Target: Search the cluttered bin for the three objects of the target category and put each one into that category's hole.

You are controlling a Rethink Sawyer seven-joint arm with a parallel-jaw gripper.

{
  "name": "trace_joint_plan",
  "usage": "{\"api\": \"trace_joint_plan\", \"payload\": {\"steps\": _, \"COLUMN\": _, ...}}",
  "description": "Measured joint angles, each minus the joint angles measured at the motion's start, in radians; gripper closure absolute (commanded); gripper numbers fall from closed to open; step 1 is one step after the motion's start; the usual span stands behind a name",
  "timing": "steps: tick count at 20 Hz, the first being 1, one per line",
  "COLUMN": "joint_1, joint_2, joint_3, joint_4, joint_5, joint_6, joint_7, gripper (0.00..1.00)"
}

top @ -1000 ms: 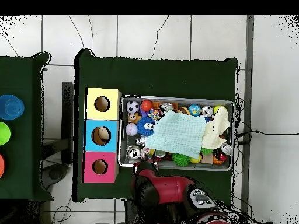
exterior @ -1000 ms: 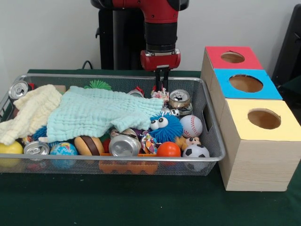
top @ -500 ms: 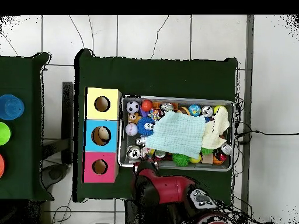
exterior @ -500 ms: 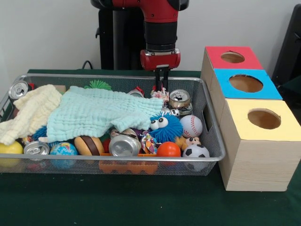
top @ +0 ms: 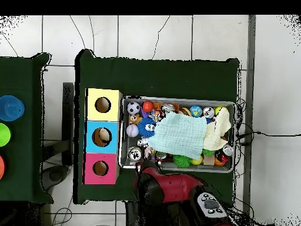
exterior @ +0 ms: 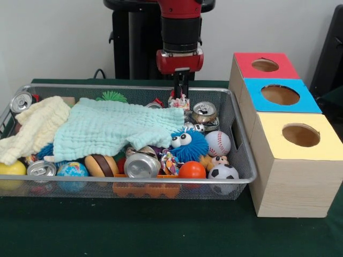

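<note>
Gripper [exterior: 180, 92] jaws closed on 1 small confetti-patterned wad [exterior: 179, 101], hanging just above the bin [exterior: 244, 160] at its far rim. Yellow-surround hole [exterior: 300, 135] lies well off toward the camera, beyond the bin's box-side end; carry must clear that rim.

We see bin [exterior: 244, 174]: shiny wire-mesh metal | cloth [exterior: 115, 128] left of fingers: soft crinkled weave | box [exterior: 292, 184]: pale matt wood | desk [exterior: 161, 230]: matt green fabric.
</note>
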Motion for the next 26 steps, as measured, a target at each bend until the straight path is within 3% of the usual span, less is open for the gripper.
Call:
{"api": "trace_joint_plan", "payload": {"steps": 11, "joint_1": -0.057, "joint_2": -0.066, "joint_3": 0.096, "joint_4": 0.001, "joint_5": 0.025, "joint_6": 0.115, "joint_7": 0.0, "gripper": 1.0}}
{"api": "trace_joint_plan", "payload": {"steps": 20, "joint_1": -0.043, "joint_2": -0.119, "joint_3": 0.132, "joint_4": 0.001, "joint_5": 0.081, "joint_6": 0.161, "joint_7": 0.0, "gripper": 1.0}}
{"api": "trace_joint_plan", "payload": {"steps": 26, "joint_1": -0.012, "joint_2": -0.163, "joint_3": 0.136, "joint_4": 0.001, "joint_5": 0.141, "joint_6": 0.271, "joint_7": 0.0, "gripper": 1.0}}
